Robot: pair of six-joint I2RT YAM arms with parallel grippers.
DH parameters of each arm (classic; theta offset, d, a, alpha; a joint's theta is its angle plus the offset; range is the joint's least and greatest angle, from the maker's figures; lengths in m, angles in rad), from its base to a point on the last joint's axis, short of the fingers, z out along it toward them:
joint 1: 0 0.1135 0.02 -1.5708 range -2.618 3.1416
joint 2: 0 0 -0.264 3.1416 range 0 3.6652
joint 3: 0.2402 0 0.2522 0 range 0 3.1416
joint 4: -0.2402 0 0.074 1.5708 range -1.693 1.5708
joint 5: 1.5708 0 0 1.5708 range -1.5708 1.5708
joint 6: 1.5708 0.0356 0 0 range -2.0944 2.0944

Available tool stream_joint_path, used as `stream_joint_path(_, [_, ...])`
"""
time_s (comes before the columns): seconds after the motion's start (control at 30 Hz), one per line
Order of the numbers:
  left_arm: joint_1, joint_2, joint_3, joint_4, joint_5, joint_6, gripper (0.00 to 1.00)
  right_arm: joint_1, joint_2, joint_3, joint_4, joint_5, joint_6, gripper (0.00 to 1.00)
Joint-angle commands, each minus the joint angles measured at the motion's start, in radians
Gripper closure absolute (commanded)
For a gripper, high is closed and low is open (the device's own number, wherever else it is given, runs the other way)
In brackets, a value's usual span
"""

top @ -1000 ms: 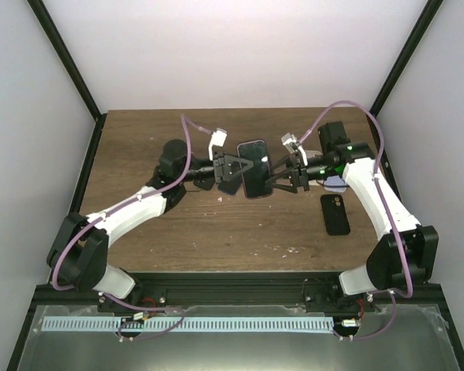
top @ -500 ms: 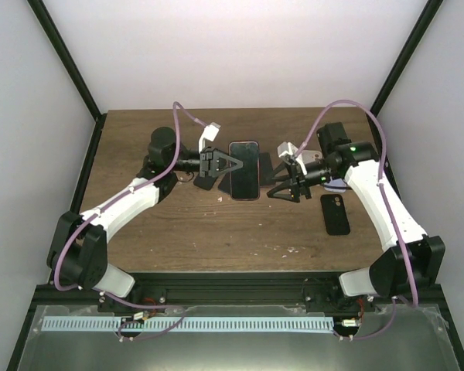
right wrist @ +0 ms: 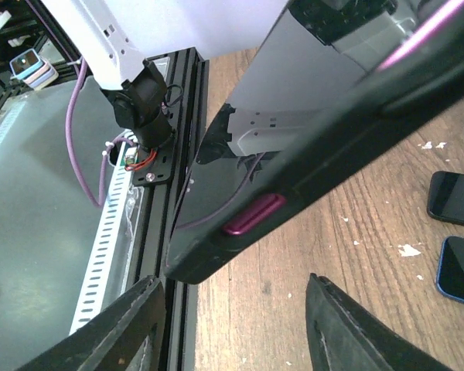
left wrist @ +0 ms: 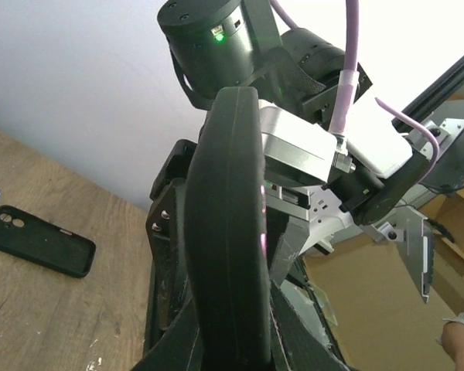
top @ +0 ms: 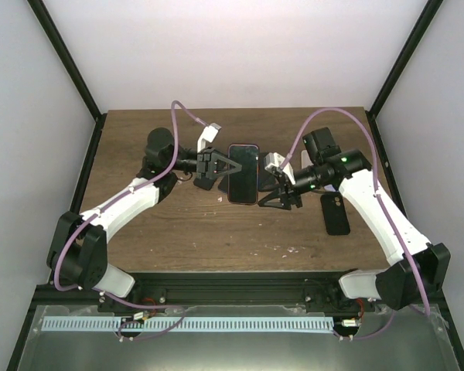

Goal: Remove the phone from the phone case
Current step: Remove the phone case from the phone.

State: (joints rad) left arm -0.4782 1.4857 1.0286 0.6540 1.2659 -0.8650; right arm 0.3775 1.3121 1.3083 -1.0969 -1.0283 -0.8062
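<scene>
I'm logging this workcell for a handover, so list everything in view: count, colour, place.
cased phone: one, black with pink side button, held up mid-table
empty case: one, black, flat on the table's right side
blue-edged flat item: one, partly seen, on the table in the right wrist view
white specks: several, scattered on the table's near part
table: one, brown wood
left pincer: one, black, shut on the cased phone's left edge
right pincer: one, black, open by the cased phone's lower right corner

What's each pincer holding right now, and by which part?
The left pincer clamps the cased phone by one long edge; the right pincer is open, holding nothing.
</scene>
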Motion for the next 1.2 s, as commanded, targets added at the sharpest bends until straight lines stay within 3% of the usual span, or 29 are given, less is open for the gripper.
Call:
stream_joint_path(0.0, [-0.003,-0.020,0.005,0.117,0.018,-0.041,1.00,0.016,-0.007,0.034,0.015,-0.010,0.004,0.52])
stream_joint_path(0.63, [-0.014,0.003,0.006,0.129,0.015,-0.060,1.00,0.069,-0.005,0.059,-0.032,-0.077,-0.054,0.68])
stream_joint_path(0.9, [-0.019,0.019,0.014,0.141,0.022,-0.076,1.00,0.073,-0.005,0.059,-0.026,-0.055,-0.065,0.85])
stream_joint_path(1.17, [-0.031,0.050,0.032,0.137,0.033,-0.117,1.00,0.076,-0.011,0.063,-0.029,-0.009,-0.133,0.90])
